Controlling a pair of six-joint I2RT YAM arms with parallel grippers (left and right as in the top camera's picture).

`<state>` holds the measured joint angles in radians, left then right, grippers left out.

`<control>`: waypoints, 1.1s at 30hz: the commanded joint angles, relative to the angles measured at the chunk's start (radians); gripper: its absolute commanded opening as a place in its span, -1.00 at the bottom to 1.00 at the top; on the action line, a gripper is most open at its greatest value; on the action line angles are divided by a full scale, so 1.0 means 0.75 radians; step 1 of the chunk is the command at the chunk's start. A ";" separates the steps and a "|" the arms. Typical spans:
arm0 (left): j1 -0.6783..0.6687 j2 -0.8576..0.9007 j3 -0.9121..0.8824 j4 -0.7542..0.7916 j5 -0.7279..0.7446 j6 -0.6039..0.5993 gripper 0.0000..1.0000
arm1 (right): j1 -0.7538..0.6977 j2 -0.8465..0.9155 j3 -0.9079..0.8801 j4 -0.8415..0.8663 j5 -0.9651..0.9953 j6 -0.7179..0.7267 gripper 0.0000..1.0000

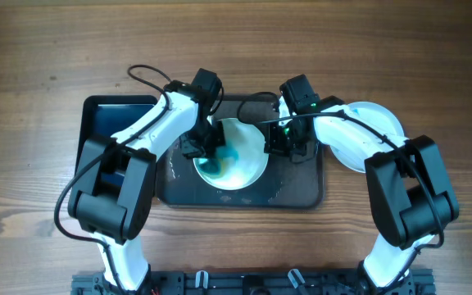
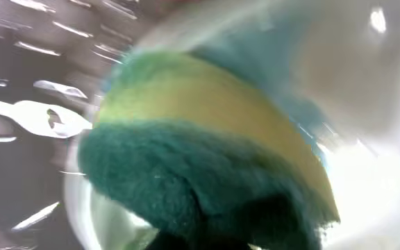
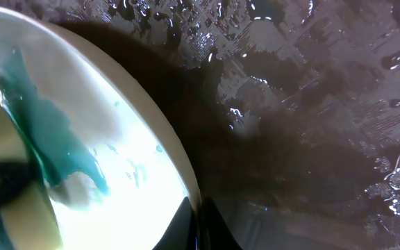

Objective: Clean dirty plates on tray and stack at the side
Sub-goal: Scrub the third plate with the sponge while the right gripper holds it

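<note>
Two plates: blue-smeared plate [image 1: 244, 168] on the tray [image 1: 297, 187], second plate [image 1: 383, 119] beside it toward the desk's right edge. The left wrist view shows the sponge [image 2: 207, 139] clamped in the left hand [image 1: 206, 147]; the right hand [image 1: 277, 141] is closed on the smeared plate's rim.

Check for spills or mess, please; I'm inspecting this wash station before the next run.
The plate on the tray carries a teal-blue smear beside the sponge. The tray around it is wet, with droplets and streaks. Nothing looks broken or tipped.
</note>
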<state>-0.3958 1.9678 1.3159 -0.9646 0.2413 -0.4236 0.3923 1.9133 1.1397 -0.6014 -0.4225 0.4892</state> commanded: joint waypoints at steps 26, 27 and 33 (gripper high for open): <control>0.002 0.021 0.489 -0.393 -0.548 -0.145 -0.92 | -0.003 0.015 -0.012 0.004 0.040 -0.026 -0.91; 0.005 0.020 0.547 -0.441 -0.548 -0.144 -0.92 | -0.003 0.015 -0.012 0.004 0.041 -0.025 -0.91; 0.048 0.023 0.614 -0.490 -0.548 -0.143 -0.92 | -0.003 0.015 -0.012 0.035 0.041 -0.027 -0.92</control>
<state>-0.3882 1.9823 1.7653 -1.3277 -0.1455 -0.5144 0.3962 1.9133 1.1393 -0.5941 -0.4221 0.4854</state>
